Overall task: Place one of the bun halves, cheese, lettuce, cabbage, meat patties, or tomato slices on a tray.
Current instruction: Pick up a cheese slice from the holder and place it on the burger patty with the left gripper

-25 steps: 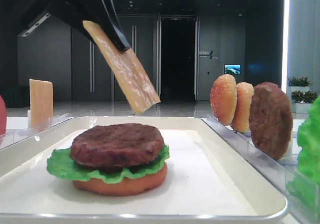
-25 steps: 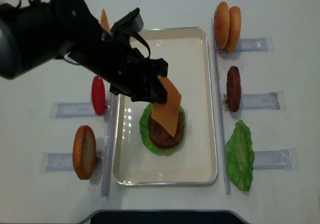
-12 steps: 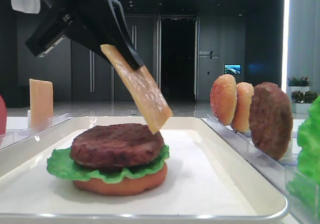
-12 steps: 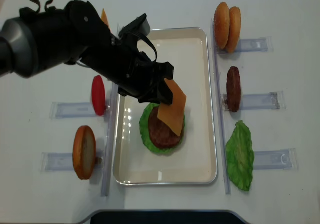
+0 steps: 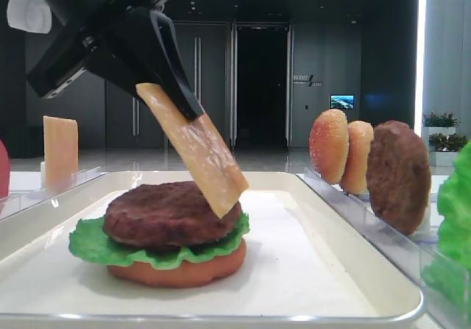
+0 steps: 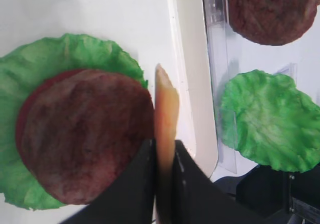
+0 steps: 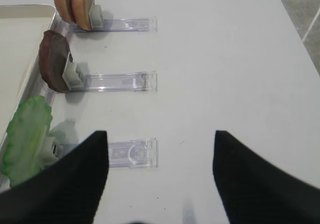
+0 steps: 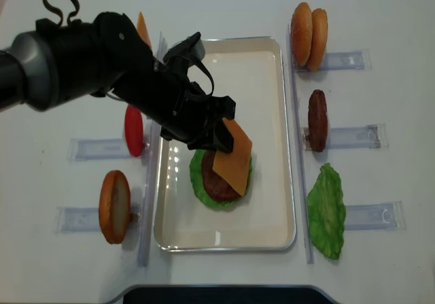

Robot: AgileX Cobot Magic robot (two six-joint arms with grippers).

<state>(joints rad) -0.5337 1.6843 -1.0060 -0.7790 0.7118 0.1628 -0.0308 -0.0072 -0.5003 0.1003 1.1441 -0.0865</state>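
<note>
A pale orange cheese [image 5: 195, 152] slice hangs tilted with my left gripper [image 6: 163, 146] shut on its upper edge. In the overhead view the cheese [image 8: 233, 154] slants down over a stack on the cream tray [image 8: 272, 79]. The stack is a meat patty [image 5: 162, 211] on lettuce [image 5: 96, 244] on a bun half [image 5: 176, 271]. The slice's lower corner looks to rest against the patty's right side. In the left wrist view the cheese [image 6: 165, 103] shows edge-on beside the patty [image 6: 85, 134]. My right gripper [image 7: 157, 154] is open above bare table, holding nothing.
Clear racks flank the tray. On the right stand two bun halves [image 8: 309, 26], a patty [image 8: 317, 120] and a lettuce leaf [image 8: 326, 210]. On the left are another cheese slice [image 8: 142, 26], a red tomato slice [image 8: 133, 128] and a bun half [image 8: 114, 206].
My left gripper has come down and slightly right with the cheese. The slice's lower corner went from well above the patty to its right side. The right gripper's earlier position is not shown.
</note>
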